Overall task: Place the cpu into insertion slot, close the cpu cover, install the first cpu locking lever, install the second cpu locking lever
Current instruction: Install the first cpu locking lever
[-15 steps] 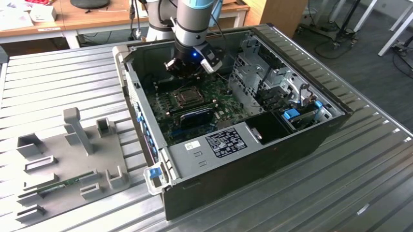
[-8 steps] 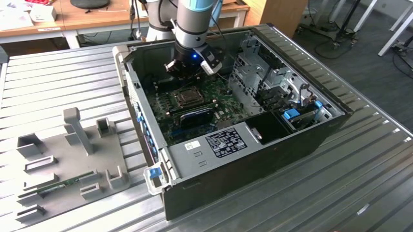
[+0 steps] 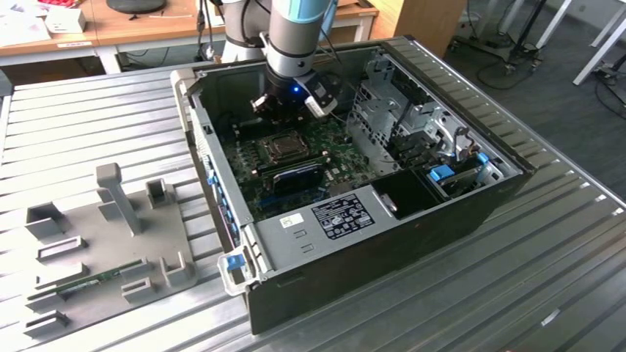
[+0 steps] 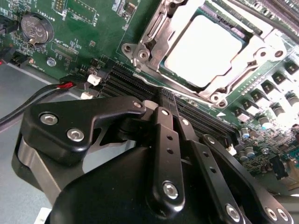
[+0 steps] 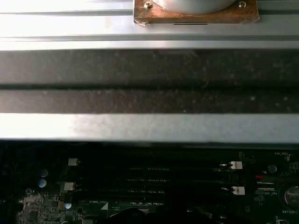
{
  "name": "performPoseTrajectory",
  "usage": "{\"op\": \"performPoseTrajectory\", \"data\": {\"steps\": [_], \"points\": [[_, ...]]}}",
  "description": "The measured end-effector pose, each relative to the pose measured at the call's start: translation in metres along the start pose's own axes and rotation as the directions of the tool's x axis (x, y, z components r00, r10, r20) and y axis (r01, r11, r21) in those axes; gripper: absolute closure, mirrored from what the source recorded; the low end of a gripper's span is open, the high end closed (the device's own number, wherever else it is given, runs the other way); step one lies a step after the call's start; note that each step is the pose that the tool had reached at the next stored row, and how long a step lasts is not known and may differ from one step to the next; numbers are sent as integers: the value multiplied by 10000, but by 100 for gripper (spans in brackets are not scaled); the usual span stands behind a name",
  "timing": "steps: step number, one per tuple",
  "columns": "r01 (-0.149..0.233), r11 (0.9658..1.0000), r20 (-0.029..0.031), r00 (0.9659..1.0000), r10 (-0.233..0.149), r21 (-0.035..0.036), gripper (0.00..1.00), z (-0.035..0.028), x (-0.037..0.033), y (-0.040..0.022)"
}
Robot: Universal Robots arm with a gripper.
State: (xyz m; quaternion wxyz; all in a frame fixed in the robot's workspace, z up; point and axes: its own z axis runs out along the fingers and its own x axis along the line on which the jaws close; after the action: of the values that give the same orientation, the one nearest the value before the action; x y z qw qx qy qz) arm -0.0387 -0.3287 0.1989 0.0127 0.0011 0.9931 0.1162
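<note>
Ribbed metal table [image 3: 98, 110] | tool [image 4: 170, 103] closed, empty, above motherboard [image 4: 84, 18] | cpu [image 4: 203, 51] seated under lowered cpu cover [image 4: 156, 32]

Above the socket: open air over the cpu cover [image 3: 284, 148]; the board [image 3: 338, 158] around it lies low.
Exterior view's right: the drive cage [image 3: 406, 121] stands tall beside the board.
Exterior view's left: the case wall [image 3: 202, 139] rises along the board's edge.
Far end: the gripper [image 3: 292, 104] and its arm take up the room.
By the memory slots [image 4: 133, 84]: red and black cables [image 4: 32, 95], seemingly loose, run near the gripper.

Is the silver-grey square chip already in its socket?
Yes, the second wrist view shows the silver-grey square chip lying inside the silvery metal cover frame.
</note>
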Motion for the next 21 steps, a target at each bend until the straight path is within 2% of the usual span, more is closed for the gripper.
{"op": "performPoseTrajectory", "data": {"steps": [21], "points": [[1,10000,-1,10000,-1,4,90,59,-1,-17]]}}
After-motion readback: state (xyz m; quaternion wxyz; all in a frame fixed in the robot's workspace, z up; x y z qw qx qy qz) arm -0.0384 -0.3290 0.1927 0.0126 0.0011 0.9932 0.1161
